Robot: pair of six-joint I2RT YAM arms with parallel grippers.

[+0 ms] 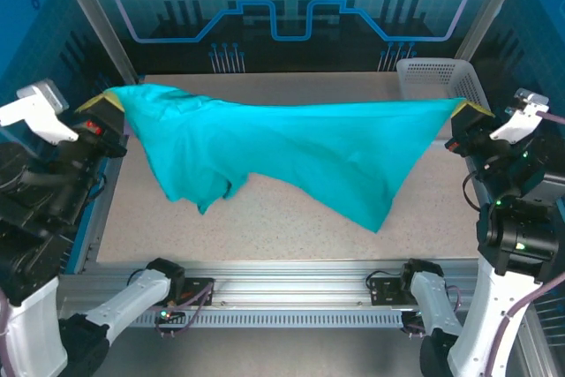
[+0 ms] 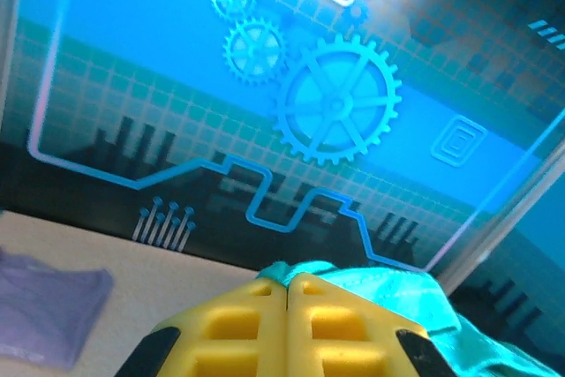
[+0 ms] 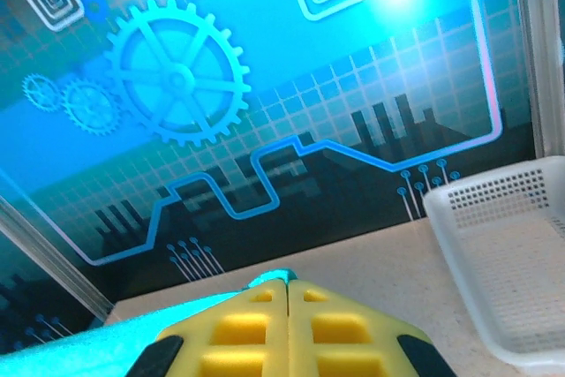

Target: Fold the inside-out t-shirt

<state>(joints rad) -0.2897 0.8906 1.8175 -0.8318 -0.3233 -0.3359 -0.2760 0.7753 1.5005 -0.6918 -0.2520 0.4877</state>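
- The left gripper [image 1: 108,110] and right gripper [image 1: 466,117] each pinch a corner of the teal t-shirt [image 1: 291,152], fingers pressed together.
- It hangs taut between them, probably to spread it flat.

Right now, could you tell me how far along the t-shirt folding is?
Done: the teal t-shirt is picked up, with the left gripper shut on one end and the right gripper shut on the other. In hand: it hangs stretched between them, sagging towards the table. Left: no fold is made yet, so it needs laying flat and folding.
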